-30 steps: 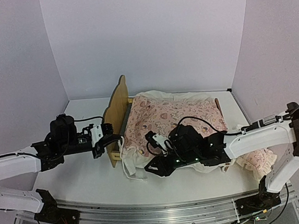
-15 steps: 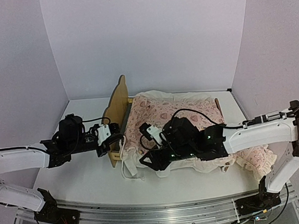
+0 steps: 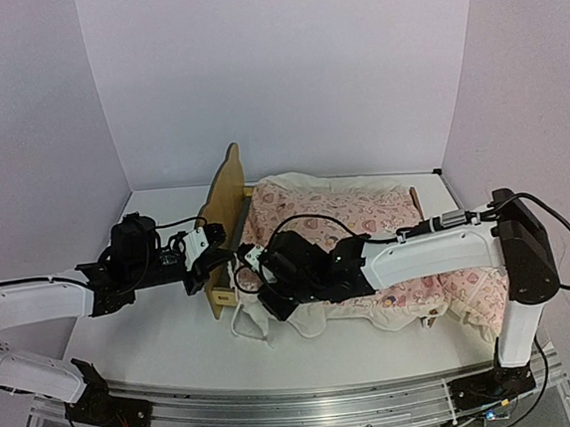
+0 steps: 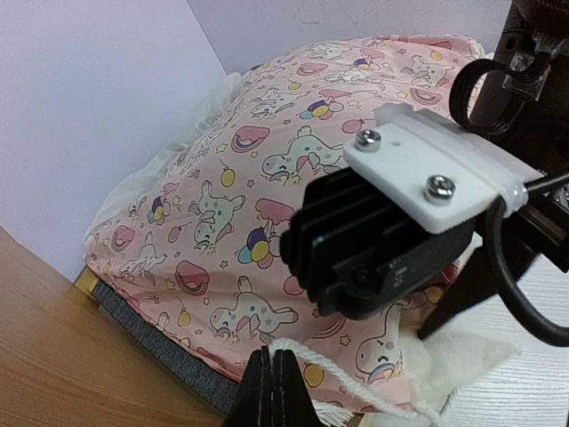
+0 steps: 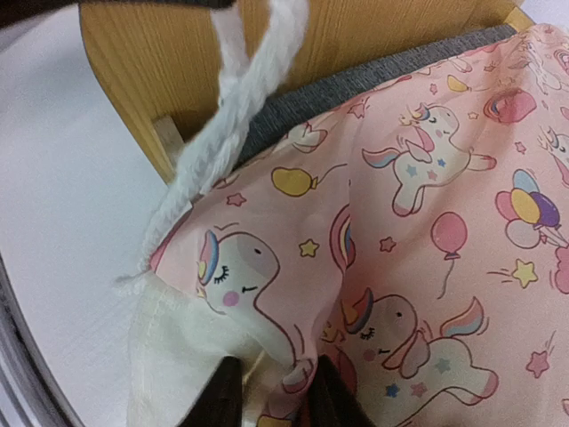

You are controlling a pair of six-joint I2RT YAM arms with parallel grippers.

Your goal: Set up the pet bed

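Observation:
The pet bed (image 3: 226,197) stands mid-table, its pale-wood headboard (image 5: 356,36) at the left and its dark grey base (image 4: 151,334) showing under a pink unicorn-print quilt (image 3: 365,211). My left gripper (image 3: 219,257) is at the headboard's near end. In the left wrist view that gripper (image 4: 274,356) is shut on a white cord (image 4: 356,378) coming off the quilt's corner. My right gripper (image 3: 255,294) is at the quilt's near-left corner. In the right wrist view it (image 5: 274,391) is closing on a fold of the quilt (image 5: 427,222), with the cord (image 5: 222,124) hanging in front of the headboard.
A ruffled pink pillow (image 3: 477,295) lies on the table at the bed's right end, partly behind the right arm. White walls close the table at the back and both sides. The cream lining of the quilt (image 3: 250,321) spills onto the table in front.
My right arm has slid left along the quilt's near edge to the headboard corner, and its jaws are closing on fabric. The left gripper moved slightly right, staying shut.

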